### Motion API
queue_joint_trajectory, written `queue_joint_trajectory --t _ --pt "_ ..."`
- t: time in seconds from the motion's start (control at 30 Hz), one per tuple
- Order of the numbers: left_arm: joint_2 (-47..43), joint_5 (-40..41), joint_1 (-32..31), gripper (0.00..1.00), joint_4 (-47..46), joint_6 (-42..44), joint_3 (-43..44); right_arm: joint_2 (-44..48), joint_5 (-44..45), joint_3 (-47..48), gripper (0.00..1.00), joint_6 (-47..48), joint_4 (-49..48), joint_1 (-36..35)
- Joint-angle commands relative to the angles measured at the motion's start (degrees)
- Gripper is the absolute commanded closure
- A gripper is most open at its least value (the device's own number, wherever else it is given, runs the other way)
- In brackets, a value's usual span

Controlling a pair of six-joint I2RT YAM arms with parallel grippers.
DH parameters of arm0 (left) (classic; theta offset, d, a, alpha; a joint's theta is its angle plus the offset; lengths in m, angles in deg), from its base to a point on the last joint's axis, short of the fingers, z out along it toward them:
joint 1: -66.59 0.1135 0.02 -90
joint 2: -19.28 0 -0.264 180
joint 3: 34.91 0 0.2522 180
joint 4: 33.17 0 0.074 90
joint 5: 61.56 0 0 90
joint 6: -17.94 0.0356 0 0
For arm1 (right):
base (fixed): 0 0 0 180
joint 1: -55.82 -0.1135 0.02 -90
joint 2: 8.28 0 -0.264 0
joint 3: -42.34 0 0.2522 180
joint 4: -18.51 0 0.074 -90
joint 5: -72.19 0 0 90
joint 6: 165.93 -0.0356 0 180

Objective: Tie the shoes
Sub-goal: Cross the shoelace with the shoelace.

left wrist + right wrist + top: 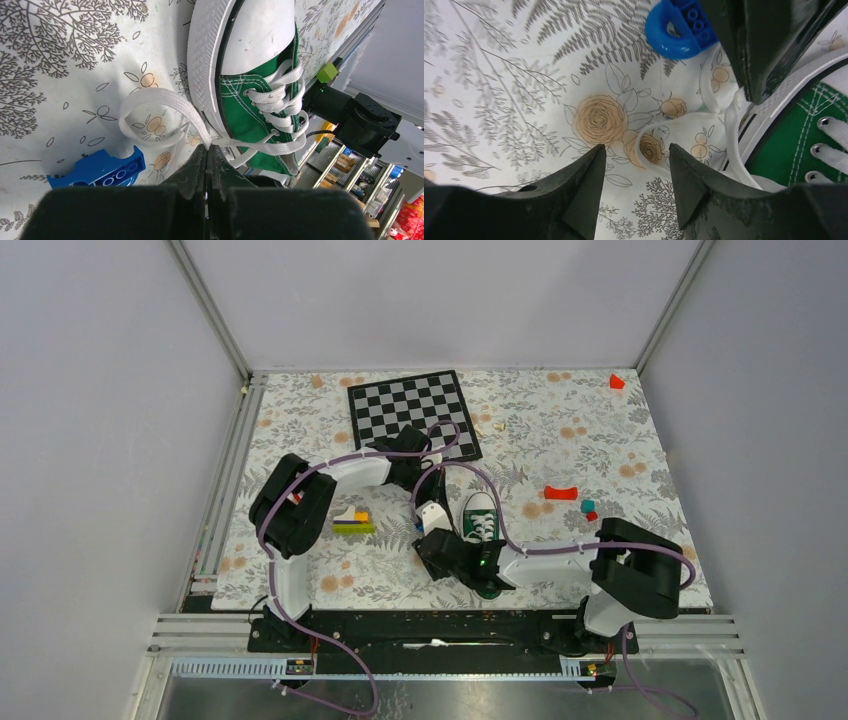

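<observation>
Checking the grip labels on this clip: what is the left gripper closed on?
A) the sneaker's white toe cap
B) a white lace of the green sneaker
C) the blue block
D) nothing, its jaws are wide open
B: in the left wrist view the left gripper is shut, with the white lace looping out from its tips beside the green sneaker. The blue block lies apart from the tips.

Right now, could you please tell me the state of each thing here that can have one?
sneaker, upright on its sole, untied.
lace, loose, looped beside the sneaker, pinched at one point.
left fingers, shut on the lace.
right fingers, open, empty, above the lace loop.
</observation>
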Motion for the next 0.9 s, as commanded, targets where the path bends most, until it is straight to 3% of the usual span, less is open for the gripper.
queue_joint_trajectory --t 0.0,0.1,0.2,0.33,0.67,0.87 --pt "-0.22 -1.72 0.29 1.00 0.01 0.87 2.98 -2.89 3.35 0.90 0.44 0.00 0.85 0.08" --pt "-0.04 -1.82 0.29 1.00 0.01 0.71 3.22 -4.96 2.75 -0.26 0.47 -1.09 0.38 0.08" --pt "-0.25 -1.73 0.29 1.00 0.01 0.64 2.87 -6.12 2.13 -0.88 0.60 -1.49 -0.01 0.14" --pt "-0.95 -1.26 0.36 1.00 0.01 0.55 2.28 -2.52 1.97 -1.04 1.00 -1.40 2.06 0.14" --pt "-2.20 0.38 0.38 1.00 0.88 -0.53 3.24 19.85 -4.28 -2.75 1.00 1.62 8.72 0.68" --pt "-6.13 0.82 0.30 1.00 -0.68 -1.99 -0.25 25.59 -5.84 -4.52 1.00 0.04 10.46 3.16"
